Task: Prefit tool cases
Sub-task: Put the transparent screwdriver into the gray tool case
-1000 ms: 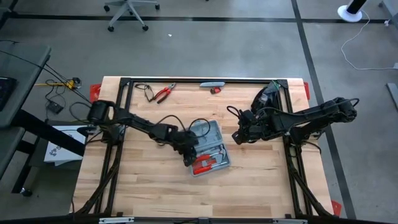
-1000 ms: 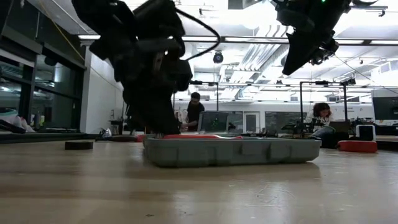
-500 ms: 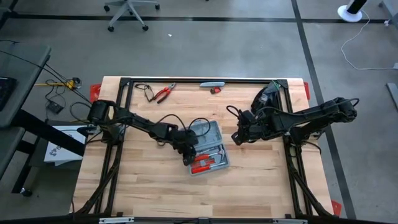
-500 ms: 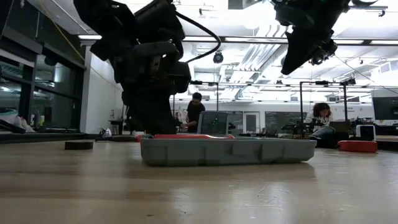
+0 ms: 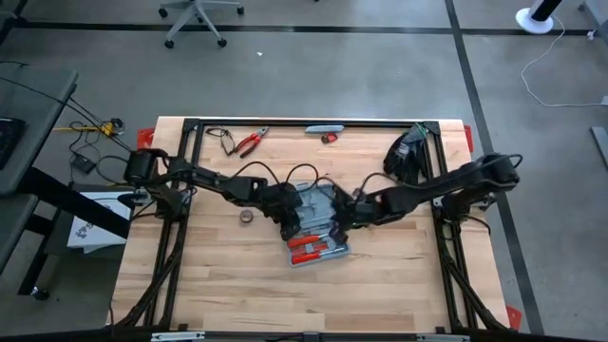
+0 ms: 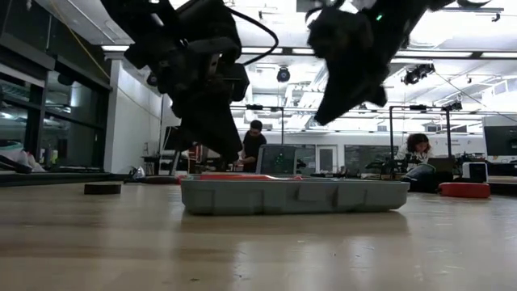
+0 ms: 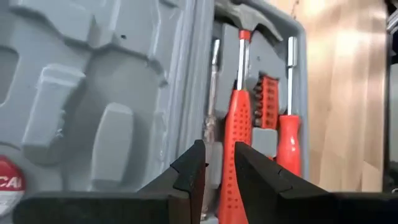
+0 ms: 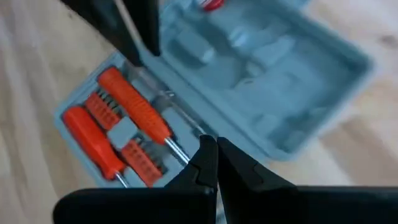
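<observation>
The open tool case lay mid-table, holding a red-handled hammer and screwdrivers. Above it, the left gripper stood slightly parted, empty; the right gripper was closed, empty. Only the low view showed people behind.

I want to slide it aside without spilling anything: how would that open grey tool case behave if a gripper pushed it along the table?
The tool case lies open and flat on the wooden table, so it would probably slide rather than tip. Its moulded plastic looks stiff. The red-handled tools sit in slots and may stay put under a gentle push, though a sharp one might shake them loose.
</observation>
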Controlling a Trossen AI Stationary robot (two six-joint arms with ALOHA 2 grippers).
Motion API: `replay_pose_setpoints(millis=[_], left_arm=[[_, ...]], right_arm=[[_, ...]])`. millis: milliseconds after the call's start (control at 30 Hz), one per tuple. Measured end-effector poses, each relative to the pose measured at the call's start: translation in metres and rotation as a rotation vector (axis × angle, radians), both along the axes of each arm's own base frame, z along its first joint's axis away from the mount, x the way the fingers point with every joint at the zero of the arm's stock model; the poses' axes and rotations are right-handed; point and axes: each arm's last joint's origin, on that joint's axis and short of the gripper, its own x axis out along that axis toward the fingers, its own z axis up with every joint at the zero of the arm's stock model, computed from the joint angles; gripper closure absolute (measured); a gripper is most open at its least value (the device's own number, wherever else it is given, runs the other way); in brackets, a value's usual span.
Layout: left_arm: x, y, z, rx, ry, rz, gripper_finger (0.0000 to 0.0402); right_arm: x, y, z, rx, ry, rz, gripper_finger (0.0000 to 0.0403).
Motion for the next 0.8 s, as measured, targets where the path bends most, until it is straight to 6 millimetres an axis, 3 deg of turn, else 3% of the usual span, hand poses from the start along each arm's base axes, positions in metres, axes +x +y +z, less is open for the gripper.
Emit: replay_pose_setpoints(millis=[267, 500, 800], left_arm=[[0.000, -0.009, -0.002, 0.055, 0.003, 0.011, 0.0324], [-0.001, -0.014, -0.007, 0.179, 0.020, 0.032, 0.0324], [-0.001, -0.014, -0.017, 0.179, 0.072, 0.009, 0.0324]], right_arm=[[0.029, 0.007, -0.040, 0.117, -0.023, 0.059, 0.0403], [0.038, 0.010, -0.068, 0.186, 0.008, 0.033, 0.0403], [0.040, 0.013, -0.065, 0.228, -0.023, 0.030, 0.0403]])
